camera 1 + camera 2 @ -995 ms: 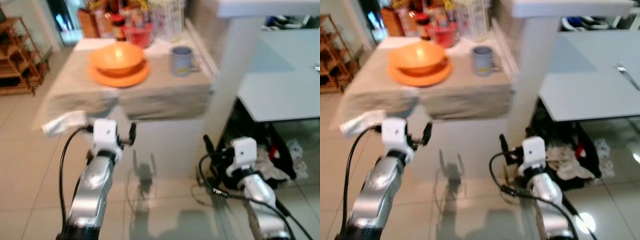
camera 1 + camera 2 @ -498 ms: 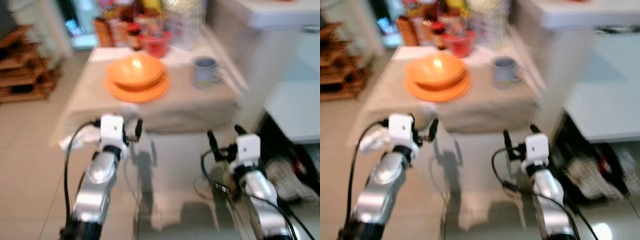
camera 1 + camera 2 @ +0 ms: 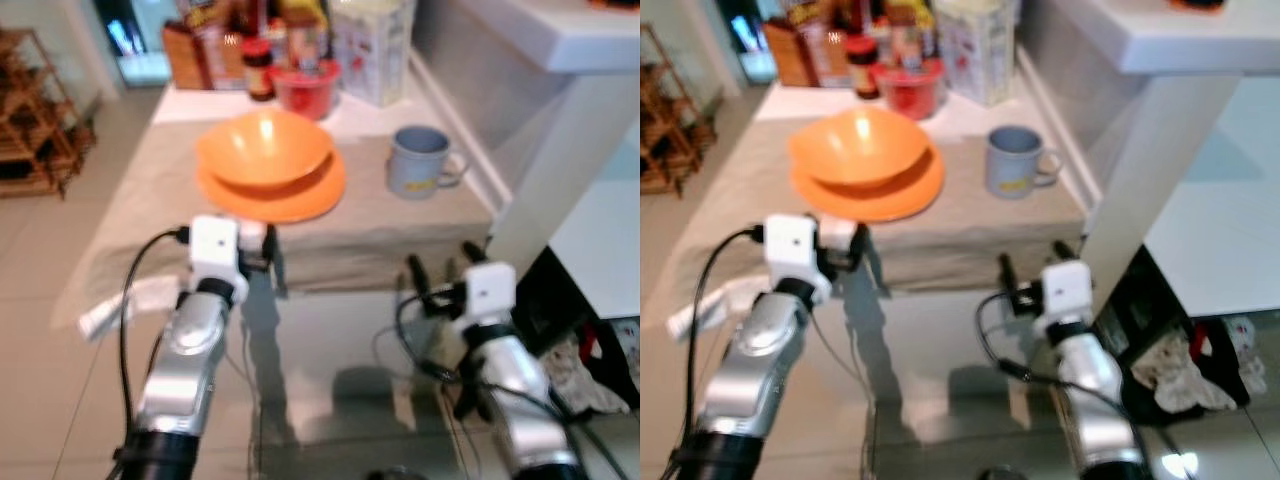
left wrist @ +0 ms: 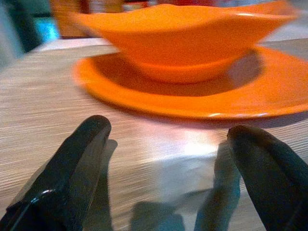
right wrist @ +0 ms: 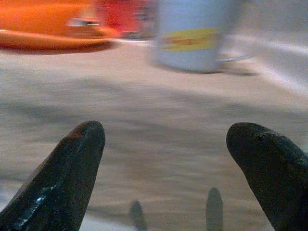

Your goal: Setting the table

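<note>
An orange bowl (image 3: 265, 148) sits in an orange plate (image 3: 300, 197) on a table covered with a beige cloth (image 3: 380, 225). A blue-grey mug (image 3: 420, 160) with a yellow band stands to the right of the plate. My left gripper (image 3: 262, 242) is at the table's front edge, open, facing the plate (image 4: 202, 103) and bowl (image 4: 183, 38) from close by. The right gripper (image 3: 442, 266) is open too, held low before the front edge and aimed towards the mug (image 5: 192, 33). Neither holds anything.
Bottles, a red container (image 3: 300, 90) and a white carton (image 3: 365, 50) crowd the table's back. A white pillar and counter (image 3: 560, 130) stand close on the right, with cloths on the floor (image 3: 590, 355) beneath. A wooden shelf (image 3: 30, 110) is at far left.
The camera has come closer to the table and the picture has shifted. Both grippers now stand at the table's front edge instead of well short of it, still open.
</note>
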Tool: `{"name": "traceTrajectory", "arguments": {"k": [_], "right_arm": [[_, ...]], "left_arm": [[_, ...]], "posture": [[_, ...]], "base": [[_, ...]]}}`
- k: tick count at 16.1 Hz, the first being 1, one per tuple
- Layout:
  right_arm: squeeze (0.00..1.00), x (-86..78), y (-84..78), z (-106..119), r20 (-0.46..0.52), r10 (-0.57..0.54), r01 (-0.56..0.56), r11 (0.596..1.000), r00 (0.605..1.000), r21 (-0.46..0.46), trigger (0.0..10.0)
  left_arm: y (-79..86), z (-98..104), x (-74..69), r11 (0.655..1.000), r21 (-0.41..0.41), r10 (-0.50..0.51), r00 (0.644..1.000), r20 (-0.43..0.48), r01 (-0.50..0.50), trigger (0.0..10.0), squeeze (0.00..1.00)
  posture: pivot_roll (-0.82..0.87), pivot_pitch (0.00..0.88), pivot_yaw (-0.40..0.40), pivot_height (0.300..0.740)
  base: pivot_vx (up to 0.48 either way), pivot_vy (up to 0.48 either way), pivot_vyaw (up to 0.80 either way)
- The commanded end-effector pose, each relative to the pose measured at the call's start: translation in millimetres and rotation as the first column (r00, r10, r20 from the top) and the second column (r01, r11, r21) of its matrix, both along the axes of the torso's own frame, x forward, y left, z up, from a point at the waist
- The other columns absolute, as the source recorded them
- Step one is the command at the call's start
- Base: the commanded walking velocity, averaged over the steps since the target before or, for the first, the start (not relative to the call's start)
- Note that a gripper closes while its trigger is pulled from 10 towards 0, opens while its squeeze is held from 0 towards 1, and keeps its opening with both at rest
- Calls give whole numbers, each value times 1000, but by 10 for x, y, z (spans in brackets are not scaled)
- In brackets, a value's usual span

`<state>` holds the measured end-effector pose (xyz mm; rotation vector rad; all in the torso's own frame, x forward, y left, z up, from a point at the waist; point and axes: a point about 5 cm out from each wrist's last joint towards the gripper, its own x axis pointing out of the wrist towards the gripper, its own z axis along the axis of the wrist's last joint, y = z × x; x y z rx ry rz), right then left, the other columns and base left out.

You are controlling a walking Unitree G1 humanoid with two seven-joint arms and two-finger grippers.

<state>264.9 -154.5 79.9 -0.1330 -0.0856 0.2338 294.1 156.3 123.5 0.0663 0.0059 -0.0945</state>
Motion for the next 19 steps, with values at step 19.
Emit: {"name": "traceTrajectory", "arguments": {"k": [19], "right_arm": [[0, -107, -19, -92, -37, -18, 18, 1000, 999, -8, 10000]], "left_arm": [[173, 1169, 519, 898, 306, -331, 944, -7, 317, 10000, 0]], "posture": [[-111, 0, 84, 736]], "base": [[0, 0, 0]]}}
